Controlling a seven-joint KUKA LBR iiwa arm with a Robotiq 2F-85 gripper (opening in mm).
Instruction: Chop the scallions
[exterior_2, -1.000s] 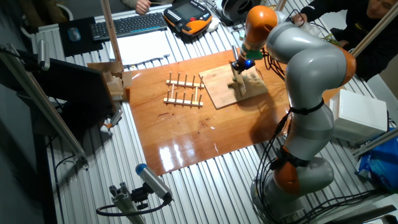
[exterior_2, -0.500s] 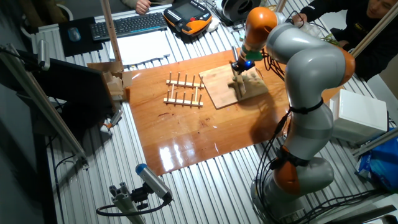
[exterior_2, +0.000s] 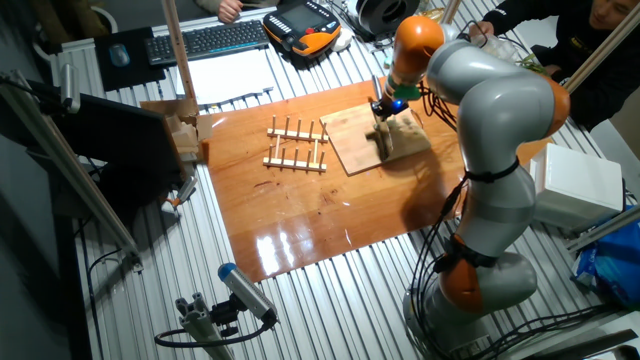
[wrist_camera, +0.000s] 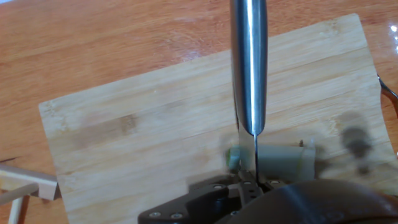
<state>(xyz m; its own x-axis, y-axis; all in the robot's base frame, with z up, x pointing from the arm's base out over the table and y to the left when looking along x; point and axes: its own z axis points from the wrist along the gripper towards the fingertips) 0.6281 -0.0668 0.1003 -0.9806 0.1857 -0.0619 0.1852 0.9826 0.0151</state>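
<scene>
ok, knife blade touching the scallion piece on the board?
Touching. The hand view shows the knife blade running straight into the scallion piece on the cutting board, with no gap visible.

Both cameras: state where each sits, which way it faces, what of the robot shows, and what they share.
Fixed view: set high beyond the table's front-left, looking down across it; shows the whole arm, the cutting board and a wooden rack.
Hand view: on the hand, looking down along the knife blade at the board and a scallion piece; only the gripper's dark base and fingers show.
Shared: cutting board, wooden table.
</scene>
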